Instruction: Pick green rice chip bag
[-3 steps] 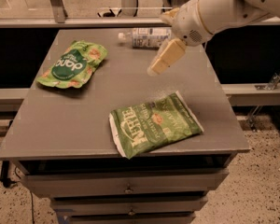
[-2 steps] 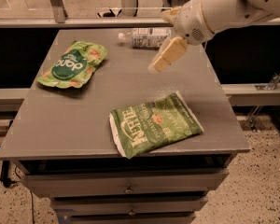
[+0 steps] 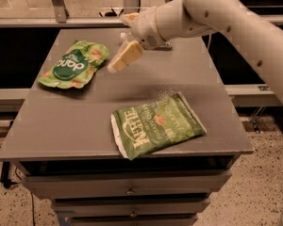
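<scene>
The green rice chip bag point(image 3: 73, 65) is small, puffy and light green with a dark green round logo. It lies at the back left of the grey table point(image 3: 56, 126). My gripper point(image 3: 120, 42) hangs above the table just right of the bag, at about the bag's depth and apart from it. Its tan fingers point(image 3: 125, 58) are spread and hold nothing. The white arm reaches in from the upper right.
A larger flat green "Kettle" bag point(image 3: 155, 126) lies near the table's front right edge. Drawers point(image 3: 129, 189) sit under the tabletop. A rail and glass panel point(image 3: 61, 20) run behind the table. Speckled floor lies at the right.
My gripper and arm have swung left from the table's back right toward the small green bag. The bottle seen at the back is now hidden behind the arm. Both bags are unmoved.
</scene>
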